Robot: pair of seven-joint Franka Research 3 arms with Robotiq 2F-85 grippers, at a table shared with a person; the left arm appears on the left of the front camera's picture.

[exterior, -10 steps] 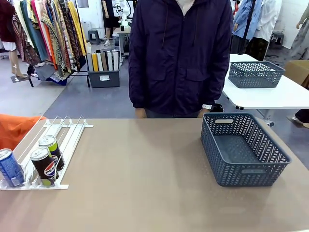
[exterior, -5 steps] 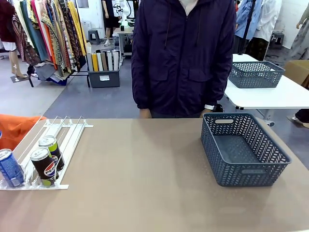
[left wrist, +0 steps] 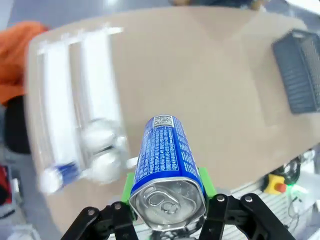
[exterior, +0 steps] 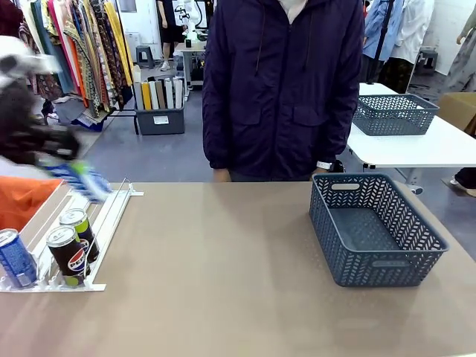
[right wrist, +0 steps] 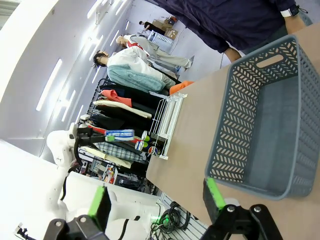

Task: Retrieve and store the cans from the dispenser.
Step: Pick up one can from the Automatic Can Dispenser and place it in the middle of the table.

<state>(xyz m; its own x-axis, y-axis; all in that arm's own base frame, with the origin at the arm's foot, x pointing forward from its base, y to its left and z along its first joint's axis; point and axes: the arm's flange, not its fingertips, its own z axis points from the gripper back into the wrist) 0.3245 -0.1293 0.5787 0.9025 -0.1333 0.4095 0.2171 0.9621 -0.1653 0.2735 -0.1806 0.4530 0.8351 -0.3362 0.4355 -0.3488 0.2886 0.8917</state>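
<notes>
The white railed dispenser [exterior: 97, 212] lies at the table's left, sloping toward me. At its near end stand a blue can [exterior: 15, 258], a black Pepsi can [exterior: 67, 256] and a black-and-green can [exterior: 79, 224]. My left gripper [exterior: 71, 169], motion-blurred, hangs above the dispenser's far end, shut on another blue can [exterior: 83, 180]. In the left wrist view that blue can [left wrist: 167, 165] lies lengthwise between the green pads [left wrist: 129, 182], top toward the camera, over the bare table right of the blurred dispenser [left wrist: 60, 110]. My right gripper [right wrist: 155, 200] is open and holds nothing, back from the grey basket [right wrist: 260, 125].
The dark grey mesh basket [exterior: 375, 230] stands empty at the table's right. A person in a dark jacket [exterior: 282, 82] stands at the far edge, hands down by the table rim. An orange cloth [exterior: 22, 197] lies left of the dispenser.
My left arm has swung into the front view from the left, blurred, carrying a blue can over the dispenser's far end. The cans in the dispenser have not moved.
</notes>
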